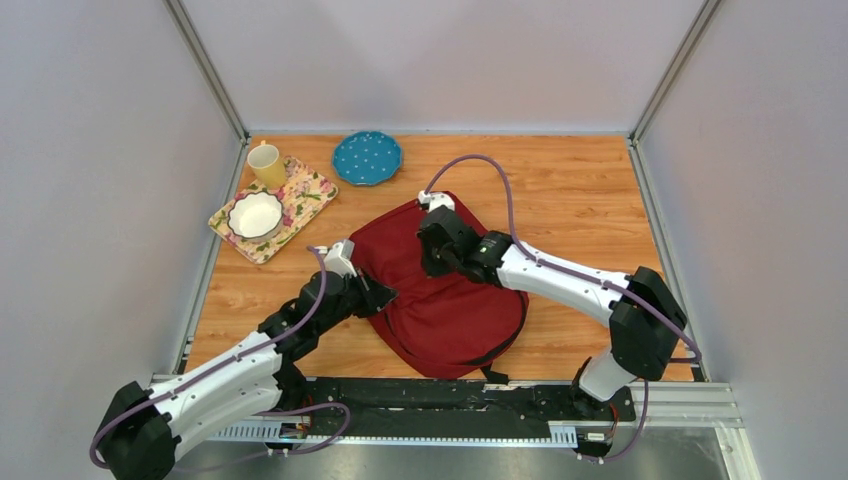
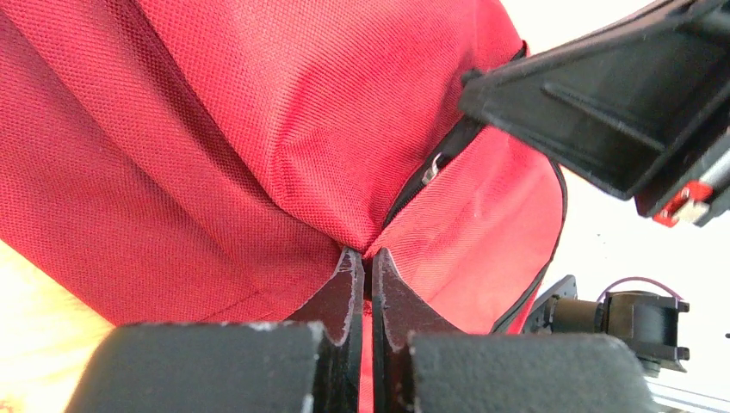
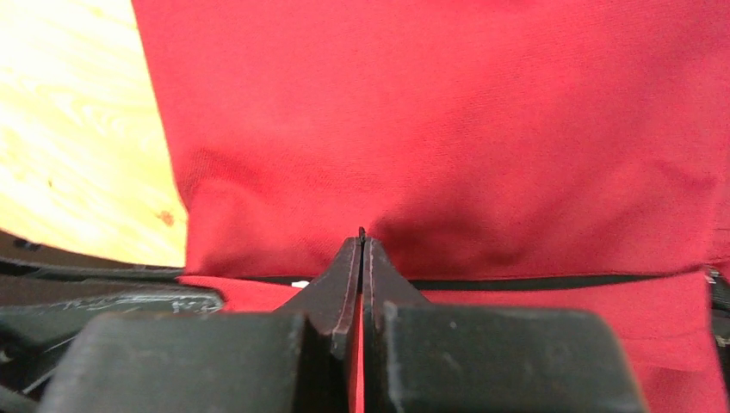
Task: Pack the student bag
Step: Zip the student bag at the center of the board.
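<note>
While the student bag (image 1: 445, 300) lies flat in the middle of the counter (image 1: 580, 190), both arms are over it. Left claw (image 2: 366, 261) is clenched on a pinch of red cloth at the bag's left edge. The fabric is gathered into a fold right at the tips, and a black zipper (image 2: 430, 168) with its silver pull sits just beyond. Right claw (image 3: 361, 241) is clenched too, with no cloth pinched in it, just above the same zipper line. It looks closed, though the close view shows only a short stretch. No mouth is showing, so I'd call this the opening step. The next move wants one claw anchoring the fabric while the other goes for the pull. Off the bag's far-left corner sit a floral tray (image 1: 305, 200) with a white bowl (image 1: 255, 214), a yellow mug (image 1: 266, 165) and a blue plate (image 1: 367, 158).
</note>
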Robot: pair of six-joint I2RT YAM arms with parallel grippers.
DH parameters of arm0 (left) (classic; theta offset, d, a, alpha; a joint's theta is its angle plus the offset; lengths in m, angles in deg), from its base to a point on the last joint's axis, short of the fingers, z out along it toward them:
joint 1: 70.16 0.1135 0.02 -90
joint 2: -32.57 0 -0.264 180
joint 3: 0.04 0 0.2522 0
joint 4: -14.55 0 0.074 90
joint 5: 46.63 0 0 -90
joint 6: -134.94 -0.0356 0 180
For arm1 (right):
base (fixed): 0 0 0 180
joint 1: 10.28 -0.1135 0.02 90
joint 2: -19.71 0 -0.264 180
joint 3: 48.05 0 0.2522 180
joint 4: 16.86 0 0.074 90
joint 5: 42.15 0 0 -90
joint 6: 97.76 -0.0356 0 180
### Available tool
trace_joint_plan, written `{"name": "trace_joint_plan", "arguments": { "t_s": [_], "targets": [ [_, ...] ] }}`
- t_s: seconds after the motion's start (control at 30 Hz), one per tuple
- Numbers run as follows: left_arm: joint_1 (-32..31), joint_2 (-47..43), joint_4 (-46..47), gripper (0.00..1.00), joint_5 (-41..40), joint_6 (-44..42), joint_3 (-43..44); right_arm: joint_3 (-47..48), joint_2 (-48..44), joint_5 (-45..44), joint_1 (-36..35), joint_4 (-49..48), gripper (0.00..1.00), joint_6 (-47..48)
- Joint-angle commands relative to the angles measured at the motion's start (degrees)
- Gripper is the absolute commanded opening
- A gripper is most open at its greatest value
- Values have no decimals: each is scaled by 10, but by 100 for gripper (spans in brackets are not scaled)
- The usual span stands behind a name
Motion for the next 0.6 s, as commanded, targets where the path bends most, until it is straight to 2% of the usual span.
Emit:
{"name": "trace_joint_plan", "arguments": {
  "t_s": [0.0,0.23,0.57],
  "targets": [
    [-1,-35,-9,0,-21,-26,-10,-1,-37,-34,38,4,0,25],
    [-1,-61,-52,0,-33,-45,1,-22,-62,-44,81,10,0,34],
    [-1,-62,-44,0,-25,-44,-1,-56,-101,-28,137,11,0,42]
  ]
}}
